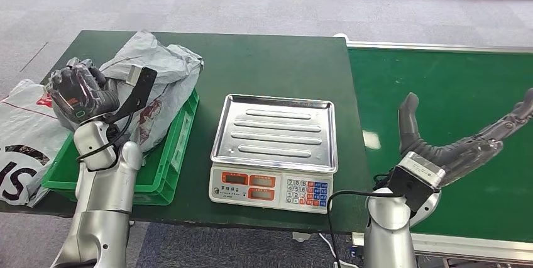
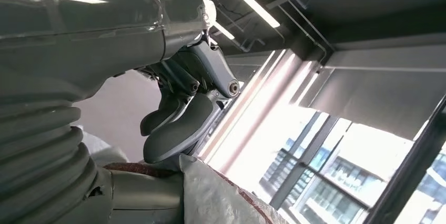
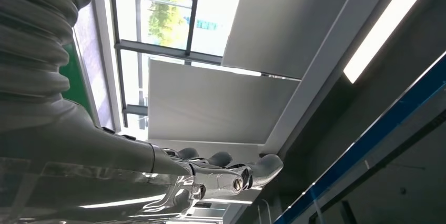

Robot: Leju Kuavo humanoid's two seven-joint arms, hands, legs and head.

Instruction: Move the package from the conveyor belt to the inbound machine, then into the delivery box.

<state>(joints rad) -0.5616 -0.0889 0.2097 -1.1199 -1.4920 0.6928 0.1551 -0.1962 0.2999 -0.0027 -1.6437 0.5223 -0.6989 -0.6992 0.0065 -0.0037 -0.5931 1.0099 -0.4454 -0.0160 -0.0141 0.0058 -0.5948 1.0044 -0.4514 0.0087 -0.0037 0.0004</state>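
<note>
— Where is the package?

— My left hand has its fingers curled around the edge of the grey package, which lies crumpled in the green crate left of the scale. My left wrist view adds what the head view lacks: the thumb pressing on the grey plastic from close up.

— And your right hand?

— My right hand hangs spread and empty over the green conveyor belt, right of the scale. Its wrist view shows the fingers against ceiling and windows.

— What else is by the crate?

— A white bag lies further left of the scale, touching the crate. The scale's steel tray carries nothing.
</note>
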